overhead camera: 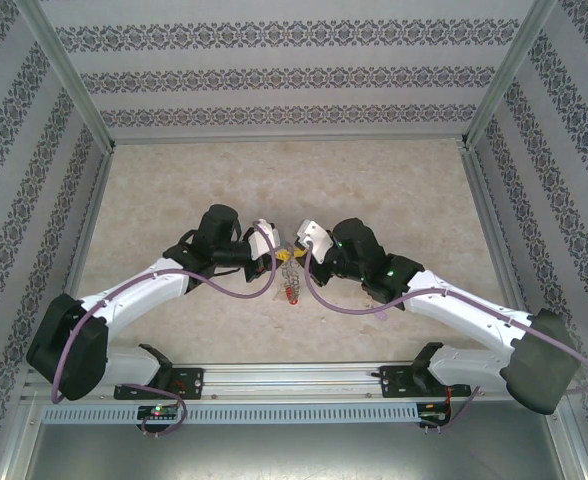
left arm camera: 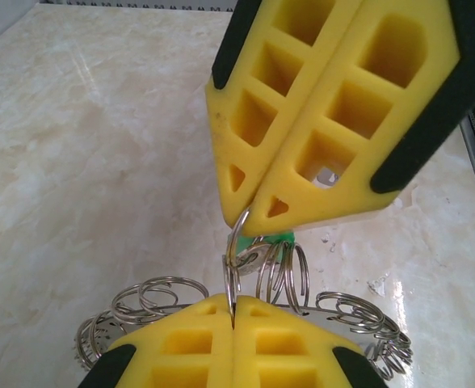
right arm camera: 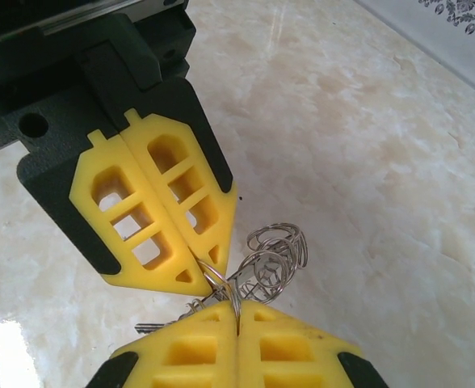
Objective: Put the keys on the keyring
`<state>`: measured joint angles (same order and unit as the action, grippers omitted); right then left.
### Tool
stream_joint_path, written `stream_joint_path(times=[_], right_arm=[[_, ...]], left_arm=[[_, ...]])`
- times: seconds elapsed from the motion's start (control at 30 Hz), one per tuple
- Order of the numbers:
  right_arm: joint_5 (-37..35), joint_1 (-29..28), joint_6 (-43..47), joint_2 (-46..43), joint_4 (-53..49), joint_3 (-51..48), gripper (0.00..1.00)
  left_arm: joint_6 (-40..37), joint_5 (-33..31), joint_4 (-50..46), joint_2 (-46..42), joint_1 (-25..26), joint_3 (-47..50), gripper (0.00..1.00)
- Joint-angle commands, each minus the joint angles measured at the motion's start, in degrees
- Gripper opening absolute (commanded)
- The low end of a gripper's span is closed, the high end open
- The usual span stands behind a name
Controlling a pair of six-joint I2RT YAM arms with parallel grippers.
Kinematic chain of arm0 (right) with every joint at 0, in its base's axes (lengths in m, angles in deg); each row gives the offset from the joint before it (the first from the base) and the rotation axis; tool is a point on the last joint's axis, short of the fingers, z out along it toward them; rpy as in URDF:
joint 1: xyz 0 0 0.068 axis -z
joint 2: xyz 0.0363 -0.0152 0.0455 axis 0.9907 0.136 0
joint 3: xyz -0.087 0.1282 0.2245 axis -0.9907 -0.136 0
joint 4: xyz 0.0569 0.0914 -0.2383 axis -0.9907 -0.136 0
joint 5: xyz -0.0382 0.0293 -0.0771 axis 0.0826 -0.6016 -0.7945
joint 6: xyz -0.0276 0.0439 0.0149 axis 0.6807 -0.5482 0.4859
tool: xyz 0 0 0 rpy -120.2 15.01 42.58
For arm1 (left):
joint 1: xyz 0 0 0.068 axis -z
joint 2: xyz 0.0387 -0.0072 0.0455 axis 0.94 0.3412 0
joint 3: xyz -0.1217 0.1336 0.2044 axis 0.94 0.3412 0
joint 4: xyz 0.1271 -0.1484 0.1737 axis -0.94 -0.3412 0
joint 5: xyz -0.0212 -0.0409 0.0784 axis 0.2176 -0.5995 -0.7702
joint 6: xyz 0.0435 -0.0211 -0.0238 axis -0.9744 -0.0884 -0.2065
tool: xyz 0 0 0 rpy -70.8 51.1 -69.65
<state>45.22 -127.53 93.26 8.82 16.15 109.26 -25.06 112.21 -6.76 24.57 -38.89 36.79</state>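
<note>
Left fingers and right fingers both clamped, tips facing, on one wire loop of keyring; green tag just behind; worktop marbled.

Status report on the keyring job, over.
Left gripper, right gripper shut, both pinching one wire loop. Keyring right beside them, green tag behind. Nothing blocking.

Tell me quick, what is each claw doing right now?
Left gripper: shut on a wire loop.
Right gripper: shut on the same wire loop.
</note>
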Motion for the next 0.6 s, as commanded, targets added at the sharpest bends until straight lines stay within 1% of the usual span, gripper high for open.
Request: stream_joint_path(times=[0.0,0.1,0.2,0.33,0.4,0.57], right_arm=[[-5.39,-0.02,0.99,-1.33,0.86,1.53,0.0],[-2.98,-0.82,4.1,-0.96,-1.39,1.92,0.0],[2.65,-0.81,5.43,-0.08,-4.76,2.68,0.0],[-0.69,-0.73,5.46,2.16,-8.7,4.41,0.0],[-4.06,-0.71,4.67,2.43,-7.98,4.51,0.0],[-7.37,-0.45,3.29,2.38,-6.61,4.53,0.0]], left_arm=[[1.59,2.16,3.58,0.33,0.97,2.11,0.0],[2.65,2.66,5.4,0.12,0.94,2.63,0.0],[3.29,3.06,6.87,-0.29,0.88,2.72,0.0],[3.08,3.85,7.19,-0.6,0.92,2.61,0.0],[3.12,4.13,7.19,-0.94,0.95,2.76,0.0],[3.16,3.24,7.75,-1.41,0.92,3.63,0.0]])
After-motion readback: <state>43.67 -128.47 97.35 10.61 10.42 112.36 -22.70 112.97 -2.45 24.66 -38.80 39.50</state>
